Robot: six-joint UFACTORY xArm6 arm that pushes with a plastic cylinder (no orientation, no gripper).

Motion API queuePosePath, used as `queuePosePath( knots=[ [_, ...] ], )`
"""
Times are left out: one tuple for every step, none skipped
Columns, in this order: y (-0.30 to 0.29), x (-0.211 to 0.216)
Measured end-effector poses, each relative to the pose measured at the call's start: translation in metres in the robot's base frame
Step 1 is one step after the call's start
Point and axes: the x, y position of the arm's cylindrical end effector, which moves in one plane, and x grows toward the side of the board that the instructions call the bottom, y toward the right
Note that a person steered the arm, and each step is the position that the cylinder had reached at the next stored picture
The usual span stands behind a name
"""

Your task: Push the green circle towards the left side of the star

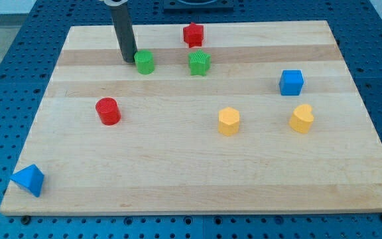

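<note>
The green circle [144, 62] is a short green cylinder near the view's top, left of centre. The green star [199, 63] lies to its right at about the same height, with a clear gap between them. My tip [130, 60] is the lower end of the dark rod and rests just left of the green circle, touching or almost touching its left side.
A red star-like block [193, 34] sits above the green star near the board's top edge. A red cylinder [108, 111], yellow hexagon [229, 121], yellow heart [302, 118], blue cube [291, 82] and blue triangle [30, 179] lie lower on the wooden board [197, 179].
</note>
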Motion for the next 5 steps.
queuePosePath(
  knots=[
    [0.0, 0.005],
    [0.013, 0.012],
    [0.031, 0.012],
    [0.05, 0.012],
    [0.063, 0.007]
  ],
)
